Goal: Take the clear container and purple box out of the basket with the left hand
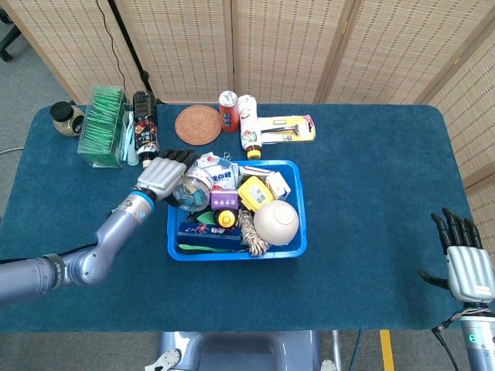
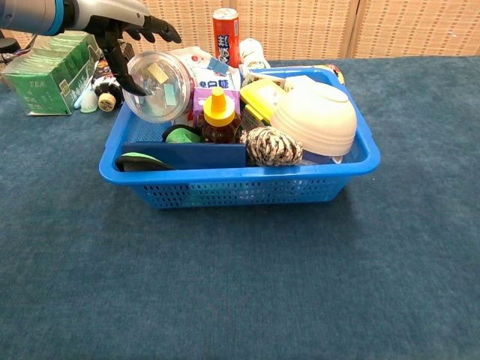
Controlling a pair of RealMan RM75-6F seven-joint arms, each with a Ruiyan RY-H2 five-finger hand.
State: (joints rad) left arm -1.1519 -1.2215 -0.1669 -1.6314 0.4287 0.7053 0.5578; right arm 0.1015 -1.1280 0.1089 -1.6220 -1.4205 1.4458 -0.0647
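The clear container [image 1: 189, 188] [image 2: 157, 86], round and holding small coloured pieces, lies at the back left of the blue basket [image 1: 232, 253] [image 2: 240, 187]. My left hand [image 1: 165, 174] [image 2: 124, 30] reaches over the container's left rim, fingers spread above it and thumb down its left side, touching it. I cannot see a closed grip. The purple box [image 1: 224, 200] [image 2: 199, 100] sits just right of the container, behind a yellow-capped bottle [image 2: 219, 116]. My right hand [image 1: 464, 263] is held above the table's front right corner with its fingers apart and nothing in it.
The basket also holds a cream bowl [image 1: 276, 222], a twine ball [image 2: 270, 146] and a yellow box [image 1: 254, 192]. Behind it stand a green tea box [image 1: 103, 125], a dark bottle [image 1: 144, 122], a woven coaster [image 1: 198, 124], a red can [image 1: 228, 110] and a white bottle [image 1: 248, 124].
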